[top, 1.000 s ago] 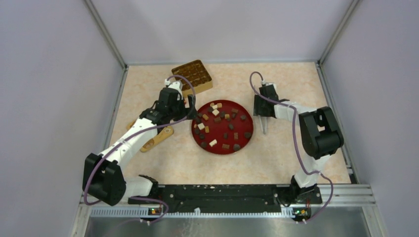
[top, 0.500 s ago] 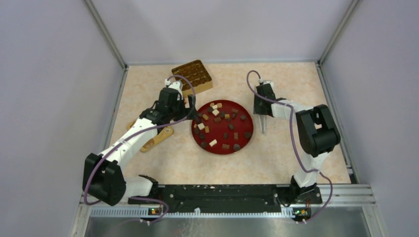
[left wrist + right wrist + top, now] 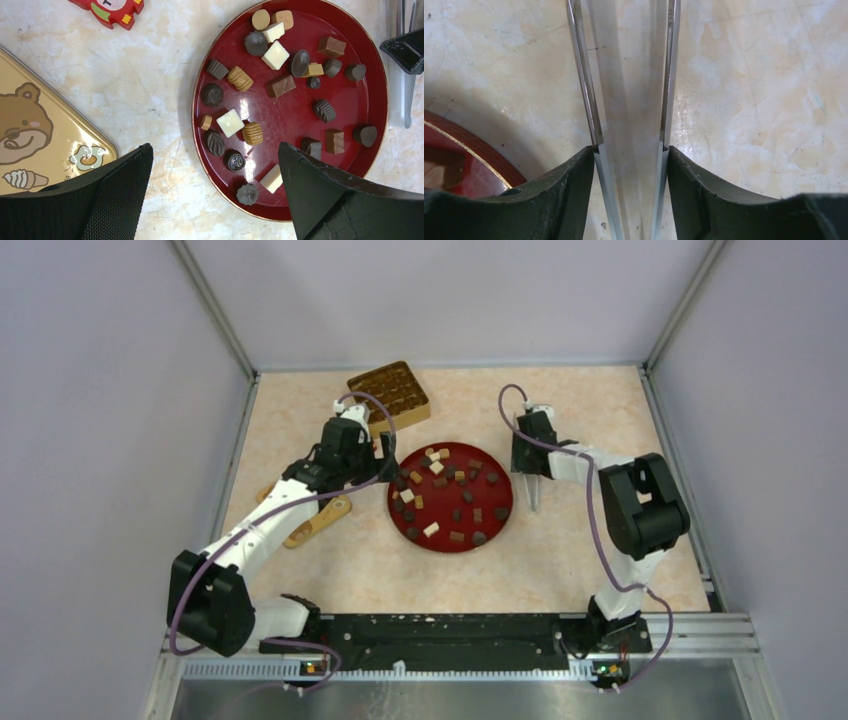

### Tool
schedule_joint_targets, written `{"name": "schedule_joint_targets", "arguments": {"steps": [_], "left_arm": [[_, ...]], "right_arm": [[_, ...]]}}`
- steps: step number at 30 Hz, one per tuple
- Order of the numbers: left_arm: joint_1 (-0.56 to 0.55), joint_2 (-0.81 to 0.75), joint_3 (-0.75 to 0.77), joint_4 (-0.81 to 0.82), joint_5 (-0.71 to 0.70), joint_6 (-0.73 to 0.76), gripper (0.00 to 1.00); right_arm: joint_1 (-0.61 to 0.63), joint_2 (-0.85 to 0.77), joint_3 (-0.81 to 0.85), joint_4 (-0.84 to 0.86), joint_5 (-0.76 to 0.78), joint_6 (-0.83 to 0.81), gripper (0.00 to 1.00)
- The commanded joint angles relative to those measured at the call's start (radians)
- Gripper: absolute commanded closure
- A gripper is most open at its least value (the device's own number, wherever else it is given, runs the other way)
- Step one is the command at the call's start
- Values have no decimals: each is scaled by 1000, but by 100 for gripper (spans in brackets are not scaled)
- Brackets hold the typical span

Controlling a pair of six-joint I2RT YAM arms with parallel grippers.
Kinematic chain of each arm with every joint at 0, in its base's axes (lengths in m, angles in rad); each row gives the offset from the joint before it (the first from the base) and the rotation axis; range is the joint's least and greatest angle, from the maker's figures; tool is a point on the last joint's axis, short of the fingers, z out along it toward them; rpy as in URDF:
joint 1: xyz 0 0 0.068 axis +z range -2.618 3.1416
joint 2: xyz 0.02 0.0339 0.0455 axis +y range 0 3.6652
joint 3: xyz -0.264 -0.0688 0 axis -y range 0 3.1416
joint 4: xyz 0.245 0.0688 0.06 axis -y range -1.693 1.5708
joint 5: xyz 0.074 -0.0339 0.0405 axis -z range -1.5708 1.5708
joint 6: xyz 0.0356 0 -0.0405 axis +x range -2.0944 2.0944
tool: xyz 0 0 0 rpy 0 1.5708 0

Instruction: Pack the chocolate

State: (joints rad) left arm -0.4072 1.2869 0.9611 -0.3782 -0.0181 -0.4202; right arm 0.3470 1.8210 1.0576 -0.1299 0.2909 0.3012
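The chocolate lies as many small dark, tan and white pieces on a round red plate. My left gripper hangs open above the plate's left rim, its black fingers straddling that rim with nothing between them. My right gripper is just right of the plate, shut on metal tongs. The tongs' two thin arms run forward from between the jaws over bare table. The plate's rim shows at the left of the right wrist view.
A gold compartment tray sits behind the plate at the back left. A tan lid with a bear print lies left of the plate, partly under my left arm. A small red-and-white item lies nearby. Walls enclose the table.
My right gripper with the tongs has shifted a little left, closer to the plate. The left arm and the chocolate have not moved.
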Motion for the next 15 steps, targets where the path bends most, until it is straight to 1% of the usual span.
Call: {"name": "schedule_joint_targets", "arguments": {"steps": [1,8,13,15], "left_arm": [[4,-15,9,5,-8,3,1],[4,-19,8,2,-7,3,1],[4,-26,2,2,-10,1,1],[4,-26,1,2,-11,0,1]], "right_arm": [[19,-24,-36,-43,12,13,46],[19,-19,-32,-45,7,13,45],[18,-11,-31,-48,1,24,52],[18,-7,-38,-43,-11,34,53]]}}
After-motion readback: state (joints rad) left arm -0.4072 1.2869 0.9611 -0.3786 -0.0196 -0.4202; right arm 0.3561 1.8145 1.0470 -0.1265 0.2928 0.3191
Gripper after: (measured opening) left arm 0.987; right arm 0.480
